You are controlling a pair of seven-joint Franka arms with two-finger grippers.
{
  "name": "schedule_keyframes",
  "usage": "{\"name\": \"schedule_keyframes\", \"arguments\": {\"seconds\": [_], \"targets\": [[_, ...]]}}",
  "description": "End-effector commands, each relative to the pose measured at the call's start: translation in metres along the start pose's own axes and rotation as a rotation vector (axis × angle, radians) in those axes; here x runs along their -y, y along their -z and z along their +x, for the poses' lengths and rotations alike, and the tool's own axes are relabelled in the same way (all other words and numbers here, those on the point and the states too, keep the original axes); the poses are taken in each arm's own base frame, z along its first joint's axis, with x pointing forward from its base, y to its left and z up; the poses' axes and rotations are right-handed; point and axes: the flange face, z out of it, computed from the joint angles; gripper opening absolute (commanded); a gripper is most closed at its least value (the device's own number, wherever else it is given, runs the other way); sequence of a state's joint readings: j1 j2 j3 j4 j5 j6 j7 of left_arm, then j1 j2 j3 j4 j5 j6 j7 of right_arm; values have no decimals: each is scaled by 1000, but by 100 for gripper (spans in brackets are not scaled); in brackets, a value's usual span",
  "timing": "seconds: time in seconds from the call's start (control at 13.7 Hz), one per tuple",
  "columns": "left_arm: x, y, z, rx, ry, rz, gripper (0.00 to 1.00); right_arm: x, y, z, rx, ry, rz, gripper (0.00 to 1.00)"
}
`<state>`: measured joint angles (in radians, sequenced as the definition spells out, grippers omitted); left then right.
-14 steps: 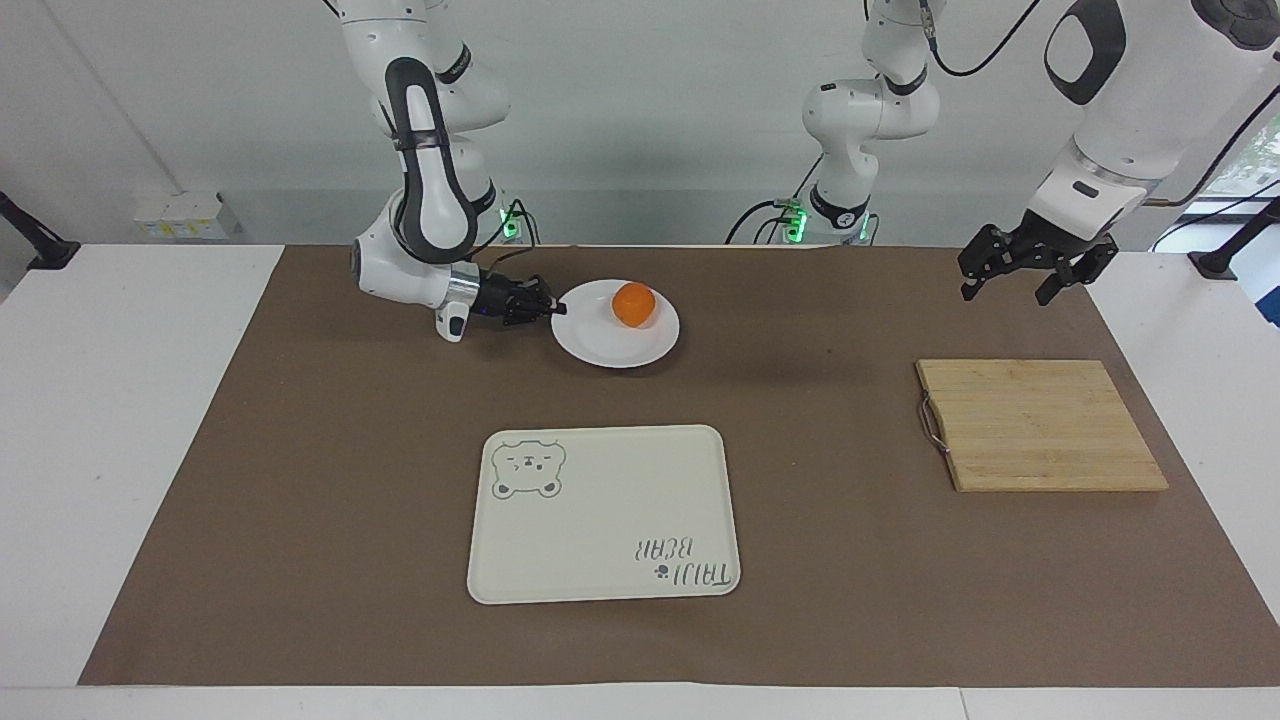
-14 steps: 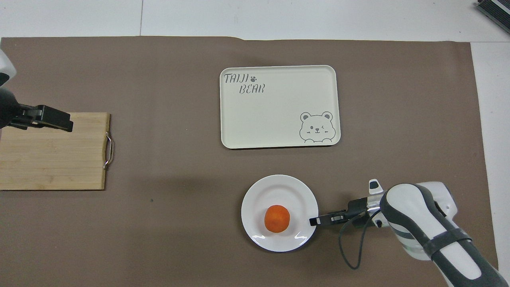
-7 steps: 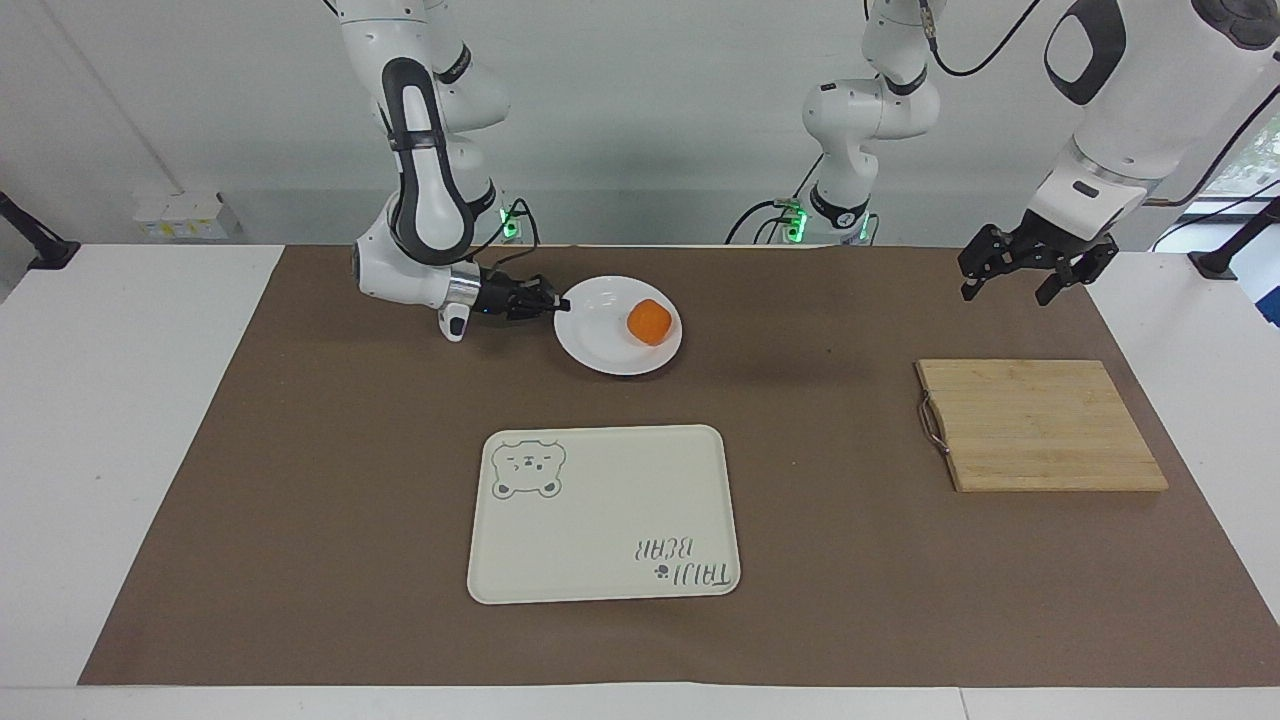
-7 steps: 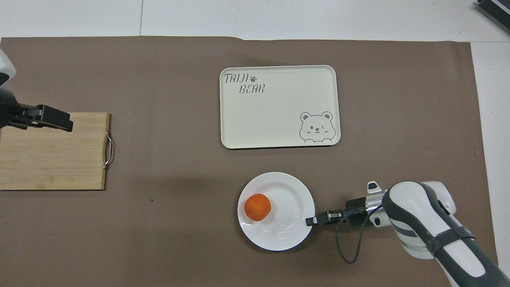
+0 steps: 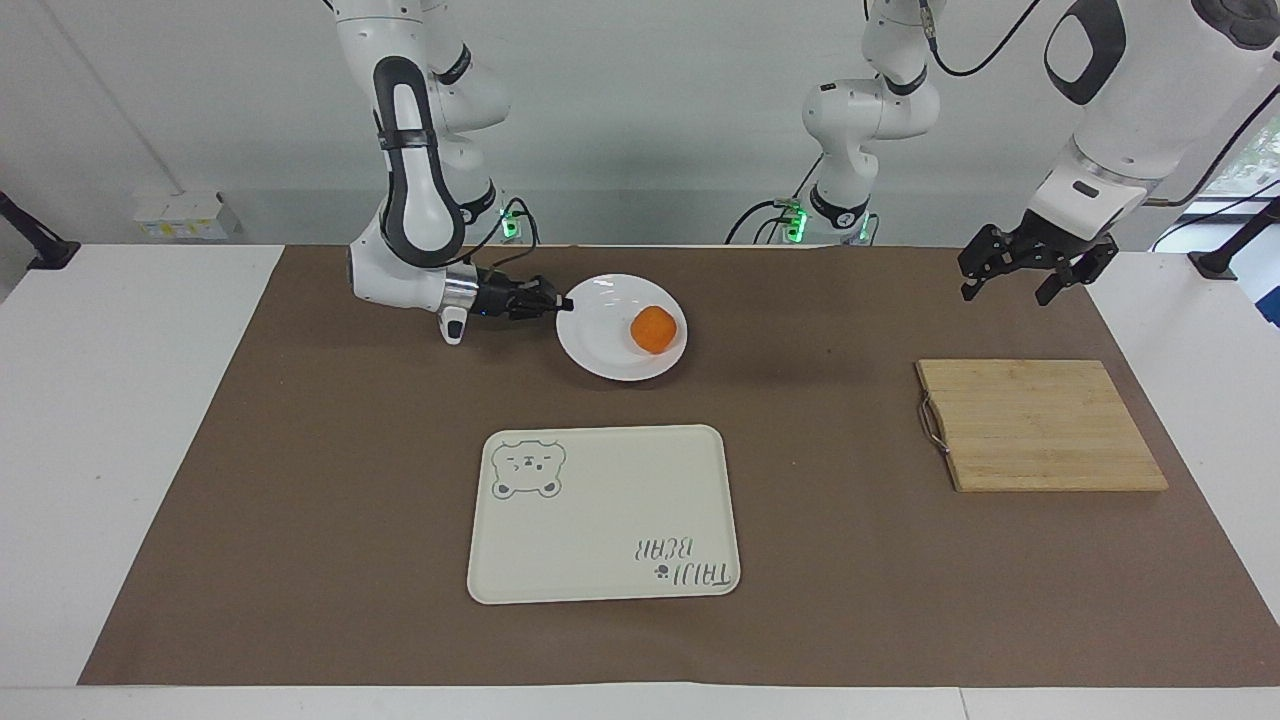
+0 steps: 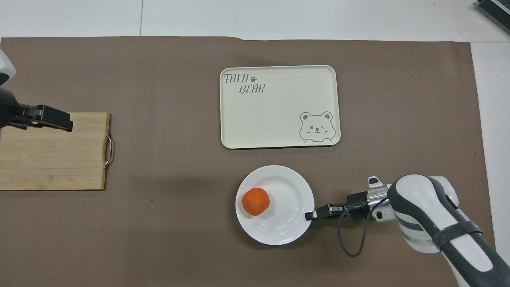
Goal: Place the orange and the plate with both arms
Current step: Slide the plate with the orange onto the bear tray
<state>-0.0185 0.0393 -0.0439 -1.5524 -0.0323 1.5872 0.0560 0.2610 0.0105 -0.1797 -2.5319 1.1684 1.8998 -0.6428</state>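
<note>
The white plate [image 5: 600, 345] [image 6: 287, 225] is near the robots' edge of the brown mat, tilted, with its gripped rim raised. The orange [image 5: 652, 329] [image 6: 255, 201] lies in the plate, at the side toward the left arm's end. My right gripper [image 5: 563, 303] [image 6: 308, 215] is shut on the plate's rim at the side toward the right arm's end. My left gripper [image 5: 1010, 288] [image 6: 67, 123] is open and empty, and waits in the air over the edge of the wooden cutting board.
A cream rectangular tray [image 5: 603, 480] [image 6: 279, 107] with a bear drawing lies mid-table, farther from the robots than the plate. A wooden cutting board [image 5: 1040, 425] [image 6: 51, 159] with a metal handle lies toward the left arm's end.
My right gripper has lifted and tilted the plate and shifted it slightly toward the tray. The orange rolled from the plate's middle to its side toward the left arm's end. The left arm stayed still.
</note>
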Motion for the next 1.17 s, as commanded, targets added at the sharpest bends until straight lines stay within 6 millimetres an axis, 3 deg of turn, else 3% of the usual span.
{"name": "schedule_keyframes", "arguments": {"seconds": [0.0, 0.36, 0.8, 1.09], "targets": [[3, 0, -1, -13, 10, -4, 100, 18, 0, 20, -32, -23, 96, 0], [2, 0, -1, -12, 8, -4, 100, 51, 10, 71, -69, -88, 131, 0], [3, 0, -1, -13, 10, -4, 100, 105, 41, 153, -139, -150, 123, 0], [3, 0, -1, -13, 10, -4, 100, 120, 58, 201, -201, -183, 108, 0]]}}
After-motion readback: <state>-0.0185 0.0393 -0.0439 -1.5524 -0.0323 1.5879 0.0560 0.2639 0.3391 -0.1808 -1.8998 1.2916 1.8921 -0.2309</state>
